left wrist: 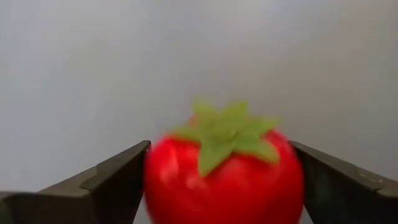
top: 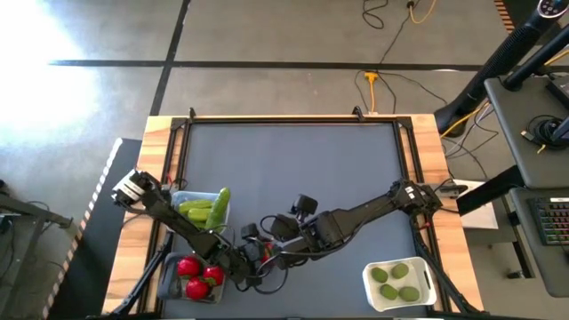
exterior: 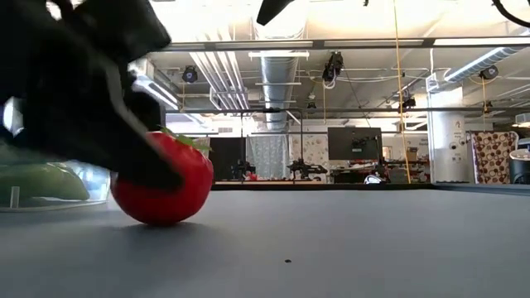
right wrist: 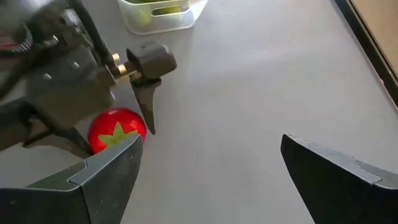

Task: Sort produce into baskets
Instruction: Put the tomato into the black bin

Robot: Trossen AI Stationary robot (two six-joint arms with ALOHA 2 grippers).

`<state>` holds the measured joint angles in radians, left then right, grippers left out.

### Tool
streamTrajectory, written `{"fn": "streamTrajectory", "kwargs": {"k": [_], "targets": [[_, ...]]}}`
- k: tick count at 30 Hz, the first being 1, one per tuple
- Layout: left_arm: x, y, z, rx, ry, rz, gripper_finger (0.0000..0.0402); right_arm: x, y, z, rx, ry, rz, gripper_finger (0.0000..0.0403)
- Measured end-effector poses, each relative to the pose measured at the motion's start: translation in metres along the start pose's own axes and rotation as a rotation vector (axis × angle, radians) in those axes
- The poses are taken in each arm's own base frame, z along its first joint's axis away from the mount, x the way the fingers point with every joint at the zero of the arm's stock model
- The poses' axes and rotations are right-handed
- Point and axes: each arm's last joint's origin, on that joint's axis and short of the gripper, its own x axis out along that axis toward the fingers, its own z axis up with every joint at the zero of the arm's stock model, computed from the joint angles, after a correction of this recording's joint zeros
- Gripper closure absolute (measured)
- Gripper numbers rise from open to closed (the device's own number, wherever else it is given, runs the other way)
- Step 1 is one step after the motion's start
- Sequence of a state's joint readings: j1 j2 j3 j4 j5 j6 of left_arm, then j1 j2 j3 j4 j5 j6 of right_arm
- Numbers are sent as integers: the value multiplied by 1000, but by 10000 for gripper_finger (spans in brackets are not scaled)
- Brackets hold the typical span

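1. Left gripper (left wrist: pixel 224 180): low over the table's near edge, near the middle; its 2 fingers stand on either side of a red tomato (left wrist: pixel 224 174) that rests on the dark table surface (exterior: pixel 348 240). Whether the pads press the fruit cannot be told.
2. Right gripper (right wrist: pixel 208 168): just beside the left gripper, fingers spread wide, holding nothing; the same tomato (right wrist: pixel 117 129) lies ahead of it.
3. Clear basket (top: pixel 182 197), left side of the table: holds light-green cucumbers (top: pixel 206 208).
4. Dark-tinted basket (top: pixel 167 283), near left corner: holds 3 tomatoes (top: pixel 197 276).
5. White basket (top: pixel 371 293), near right corner: holds 4 limes (top: pixel 396 280).
6. Loose tomato, low view (exterior: pixel 161 186): sits on the table, partly covered by a dark finger (exterior: pixel 132 141).
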<state>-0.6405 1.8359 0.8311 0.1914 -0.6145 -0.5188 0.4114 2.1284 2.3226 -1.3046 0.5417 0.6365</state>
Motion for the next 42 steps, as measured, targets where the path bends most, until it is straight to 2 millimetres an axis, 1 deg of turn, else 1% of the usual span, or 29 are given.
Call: {"fn": "streamTrajectory", "kwargs": {"k": [3,6,9,14,16,19,20,23,27,29,30,33,38,40,42], "targets": [[11,-3,-10,-16,32,-16,60,0,0,-1,-8,6,-4,28],[15,-7,-11,-80,13,-54,70,0,-1,-1,-15,13,-9,28],[14,-7,-9,-100,14,-68,83,0,-1,-1,-19,13,-10,28],[2,-3,-4,-149,94,-65,113,0,-1,-1,-18,14,-10,28],[-4,-1,-1,-135,149,-41,124,0,-1,-1,-6,14,-10,28],[-18,-2,8,-91,189,-24,125,-1,-1,-1,34,9,-6,28],[-23,-3,13,-80,194,-25,125,-1,-1,-1,51,8,-5,28],[-49,-8,34,-48,178,-38,126,-1,1,-2,93,9,-1,28],[-95,-15,64,-39,87,-37,126,-3,5,-5,133,7,2,28],[-117,-18,72,-45,84,-53,126,-4,8,-7,160,6,7,28],[-128,-20,71,-48,102,-58,126,-4,10,-8,176,2,13,28],[-159,-31,61,-58,177,-87,126,-8,16,-12,229,-4,27,28],[-211,-46,33,-88,321,-102,127,-11,30,-20,297,-24,62,28],[-226,-46,23,-120,387,-83,127,-11,35,-21,314,-37,79,28],[-235,-46,13,-153,488,-80,127,-10,39,-21,329,-56,102,28]]}}
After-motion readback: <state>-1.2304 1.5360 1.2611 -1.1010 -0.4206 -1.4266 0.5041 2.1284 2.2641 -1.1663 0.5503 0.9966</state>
